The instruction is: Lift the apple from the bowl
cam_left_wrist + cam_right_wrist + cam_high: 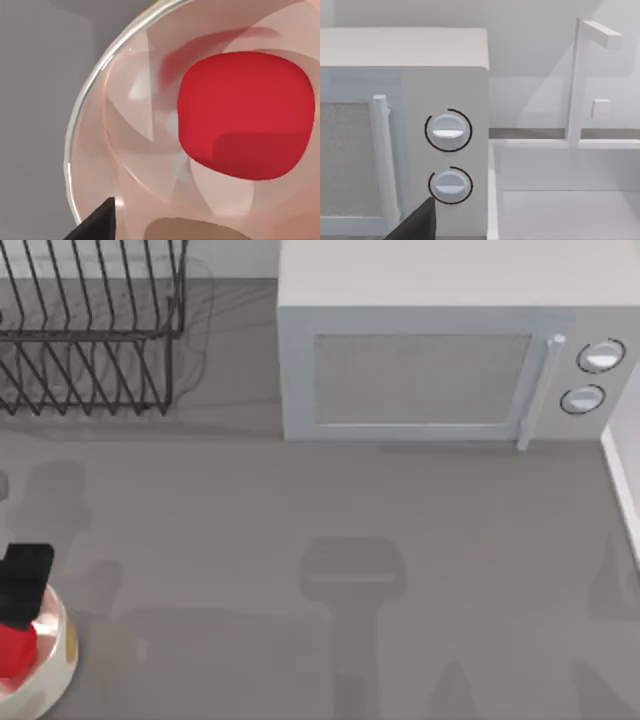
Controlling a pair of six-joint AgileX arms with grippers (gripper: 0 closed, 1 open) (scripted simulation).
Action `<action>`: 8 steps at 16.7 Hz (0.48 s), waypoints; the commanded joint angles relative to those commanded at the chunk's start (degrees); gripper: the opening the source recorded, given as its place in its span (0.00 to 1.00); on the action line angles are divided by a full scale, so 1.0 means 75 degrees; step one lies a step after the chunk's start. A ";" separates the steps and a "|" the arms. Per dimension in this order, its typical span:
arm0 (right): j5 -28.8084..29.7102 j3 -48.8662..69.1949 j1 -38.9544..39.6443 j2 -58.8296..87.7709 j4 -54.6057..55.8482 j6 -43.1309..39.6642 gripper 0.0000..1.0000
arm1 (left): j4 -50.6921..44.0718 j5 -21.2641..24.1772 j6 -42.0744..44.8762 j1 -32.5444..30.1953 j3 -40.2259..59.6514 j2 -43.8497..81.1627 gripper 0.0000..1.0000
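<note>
The apple (14,651) is a bright red lump lying inside the cream-white bowl (58,655) at the table's front left edge. My left gripper (23,583) hangs just above the bowl's far side, open and holding nothing. In the left wrist view the apple (247,115) sits close below on the glossy pale inside of the bowl (82,130). One dark fingertip (100,222) stands apart from the apple, near the rim. My right arm is parked at the right, and its dark fingertip (420,222) faces the microwave's knobs with nothing against it.
A white microwave (430,370) stands at the back centre and right. A black wire dish rack (90,330) stands at the back left. A white sink (565,200) with a tap (577,80) lies right of the microwave (445,75). Grey counter stretches between.
</note>
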 joint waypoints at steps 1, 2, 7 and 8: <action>0.0000 0.0000 0.0000 0.0000 0.0000 0.0000 1.00 | 0.0000 0.0000 0.0000 0.0000 0.0000 0.0000 1.00; 0.0000 0.0000 0.0000 0.0000 0.0000 0.0000 1.00 | 0.0000 0.0000 0.0000 0.0000 0.0000 0.0000 1.00; 0.0000 0.0000 0.0000 0.0000 0.0000 0.0000 1.00 | 0.0568 0.0000 0.0007 -0.0022 -0.0363 0.0248 1.00; 0.0000 0.0000 0.0000 0.0000 0.0000 0.0000 1.00 | 0.0904 0.0000 0.0012 -0.0016 -0.0540 0.0406 1.00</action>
